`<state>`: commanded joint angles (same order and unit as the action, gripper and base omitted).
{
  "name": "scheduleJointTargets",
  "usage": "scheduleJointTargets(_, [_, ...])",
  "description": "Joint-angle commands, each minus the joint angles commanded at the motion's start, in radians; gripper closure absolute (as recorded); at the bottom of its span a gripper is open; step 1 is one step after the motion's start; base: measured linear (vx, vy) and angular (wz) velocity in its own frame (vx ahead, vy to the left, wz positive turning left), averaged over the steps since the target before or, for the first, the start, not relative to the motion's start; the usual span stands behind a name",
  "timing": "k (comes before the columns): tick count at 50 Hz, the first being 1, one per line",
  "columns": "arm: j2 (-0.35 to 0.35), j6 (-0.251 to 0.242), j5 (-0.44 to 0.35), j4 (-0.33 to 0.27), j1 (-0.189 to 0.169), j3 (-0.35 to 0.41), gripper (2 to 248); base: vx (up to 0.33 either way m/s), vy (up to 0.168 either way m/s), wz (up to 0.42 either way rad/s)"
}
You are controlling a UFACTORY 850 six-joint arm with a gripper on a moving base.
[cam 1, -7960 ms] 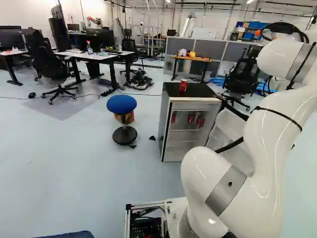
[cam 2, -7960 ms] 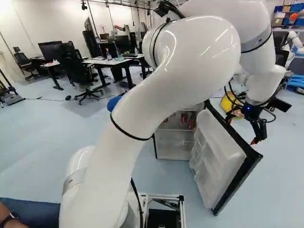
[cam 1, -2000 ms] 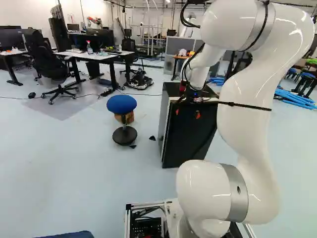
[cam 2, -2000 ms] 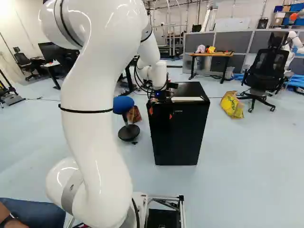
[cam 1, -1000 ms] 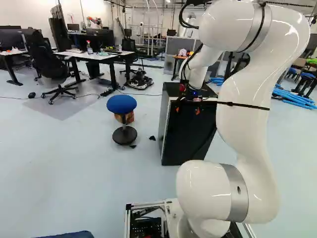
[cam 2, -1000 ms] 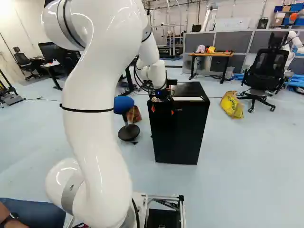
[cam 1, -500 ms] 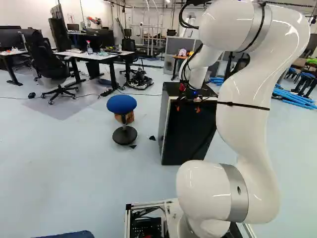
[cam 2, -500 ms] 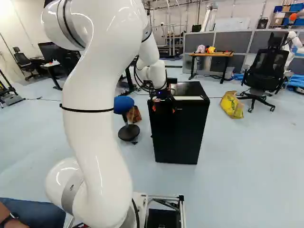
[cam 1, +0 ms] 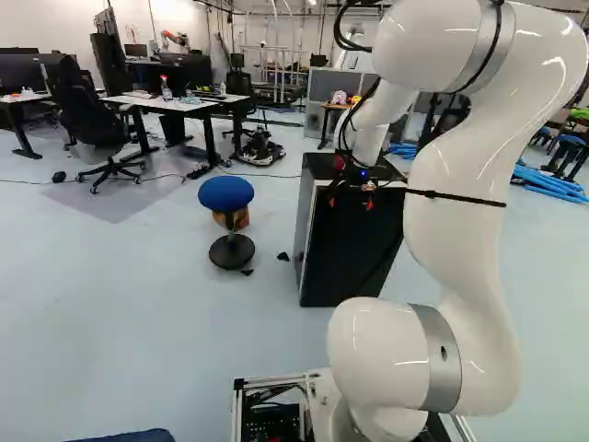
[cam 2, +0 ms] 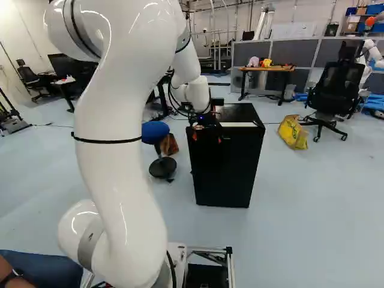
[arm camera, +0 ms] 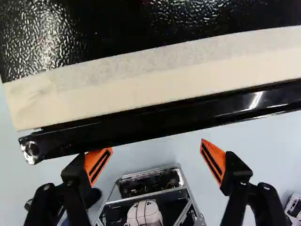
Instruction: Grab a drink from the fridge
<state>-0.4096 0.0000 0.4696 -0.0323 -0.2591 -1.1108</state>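
Note:
In the left base view my gripper [cam 1: 351, 203] is at the upper front of the black fridge [cam 1: 354, 253], whose door now covers the inside. Part of a red can [cam 1: 338, 162] shows on top, beside the wrist. In the wrist view my gripper [arm camera: 156, 149] stands open, nothing between its fingers, just off the door's glossy black top edge [arm camera: 164, 117]. Pale tape [arm camera: 141, 80] runs along the fridge top behind that edge. Whether the door is fully closed I cannot tell. Any drinks inside are hidden.
A blue stool [cam 1: 226, 193] stands left of the fridge. To its right, in the right base view, are a yellow bag [cam 2: 293, 132] and a black office chair [cam 2: 337, 90]. Another robot [cam 2: 373, 55] is at the far right.
Eight seconds ago the fridge door stood open, showing red cans inside; it has swung round over the front. Over the last second my arm has shifted only slightly. The base has not moved.

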Motion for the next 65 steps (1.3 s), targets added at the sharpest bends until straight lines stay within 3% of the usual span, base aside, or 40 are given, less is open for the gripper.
scheduleJointTargets(17, [0.064, 0.000, -0.004, 0.000, -0.008, 0.087, 3, 0.000, 0.000, 0.000])
scheduleJointTargets(29, [0.112, 0.000, -0.053, 0.000, -0.012, 0.149, 3, 0.000, 0.000, 0.000])
scheduleJointTargets(65, [0.274, 0.000, -0.407, 0.000, -0.010, 0.343, 3, 0.000, 0.000, 0.000])
